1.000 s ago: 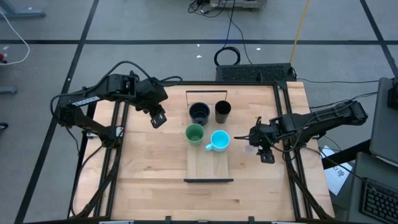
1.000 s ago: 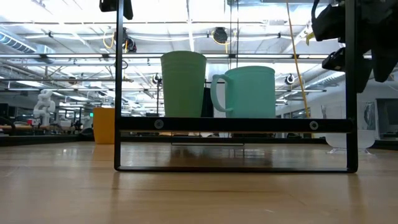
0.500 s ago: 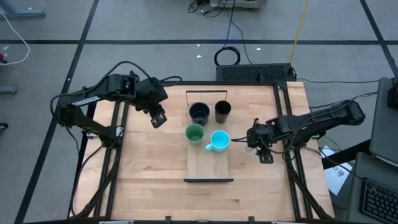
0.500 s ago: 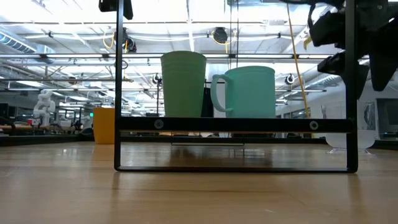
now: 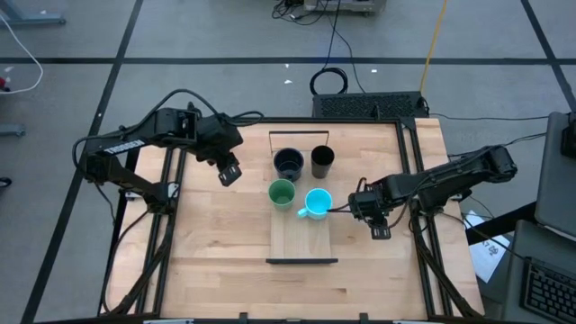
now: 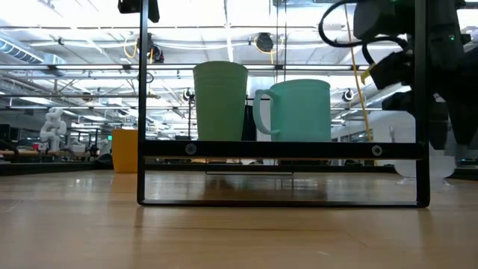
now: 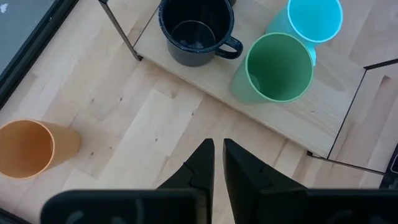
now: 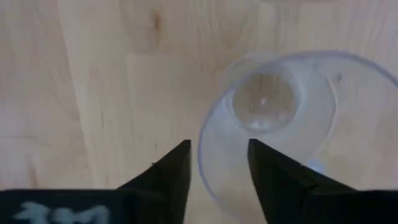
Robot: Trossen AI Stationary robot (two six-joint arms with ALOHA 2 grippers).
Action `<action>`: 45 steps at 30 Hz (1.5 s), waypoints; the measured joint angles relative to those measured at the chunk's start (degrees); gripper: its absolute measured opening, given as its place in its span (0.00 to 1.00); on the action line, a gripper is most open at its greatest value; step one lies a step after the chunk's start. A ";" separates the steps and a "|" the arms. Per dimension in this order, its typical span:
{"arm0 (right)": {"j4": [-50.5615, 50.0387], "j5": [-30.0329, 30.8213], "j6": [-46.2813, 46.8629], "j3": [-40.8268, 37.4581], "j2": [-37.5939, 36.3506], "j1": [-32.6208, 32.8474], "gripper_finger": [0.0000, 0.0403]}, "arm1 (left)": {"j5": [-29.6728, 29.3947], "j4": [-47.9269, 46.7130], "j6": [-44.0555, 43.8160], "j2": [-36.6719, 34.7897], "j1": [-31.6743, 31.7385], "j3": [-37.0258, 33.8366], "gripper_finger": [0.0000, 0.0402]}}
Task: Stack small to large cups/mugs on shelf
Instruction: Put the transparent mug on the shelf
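**Right tool straddles the clear cup's rim**

The right tool (image 8: 217, 165) is open, one finger inside the small clear cup (image 8: 273, 118) and one outside, on the bench (image 5: 207, 243) beside the shelf (image 5: 301, 243). The left tool (image 7: 217, 165), closed and empty, hovers near the orange cup (image 7: 28, 148).

Even, bright light falls from overhead, so my arms cast only faint, soft shadows on the table (image 5: 225, 234). Level across the table, the ceiling lights (image 6: 246, 15) glare white and my right arm shows as a dark silhouette. Past my right fingers the clear cup (image 8: 273, 118) looks soft and hazy, its rim blurred.
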 joint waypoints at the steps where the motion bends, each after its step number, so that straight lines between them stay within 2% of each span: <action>1: 0.04 0.05 0.03 -0.35 0.03 0.00 0.36 | 0.00 0.00 0.00 0.00 -0.20 0.00 0.08; 4: 0.30 0.20 0.16 -0.96 0.03 0.00 0.23 | -0.04 0.00 -0.04 0.00 -0.58 0.00 0.08; 7: 1.02 0.32 0.16 -0.96 -0.23 0.00 0.06 | -0.02 0.00 -0.15 0.00 -0.58 0.00 0.08; 8: 1.23 0.51 0.19 -0.96 -0.42 0.00 0.03 | -0.03 0.00 -0.17 0.00 -0.58 0.00 0.08; 15: -0.23 1.31 1.22 -0.87 -2.34 0.00 0.00 | -0.04 0.00 -0.17 0.00 -0.58 0.00 0.08; 23: -4.31 1.27 1.89 3.17 -6.74 0.00 0.00 | -0.32 0.02 -0.57 0.00 -0.56 0.00 0.08; 32: -9.92 1.26 2.74 14.61 -7.27 3.07 0.00 | -2.05 0.00 -0.93 0.00 -0.52 0.00 0.08; 39: -9.68 1.37 4.46 24.41 -6.84 6.04 0.00 | -2.05 0.00 -2.66 0.00 -0.52 0.00 0.08; 45: -8.35 1.62 5.45 28.88 -4.20 8.41 0.00 | -2.07 0.85 -3.02 0.00 -0.52 -0.01 0.08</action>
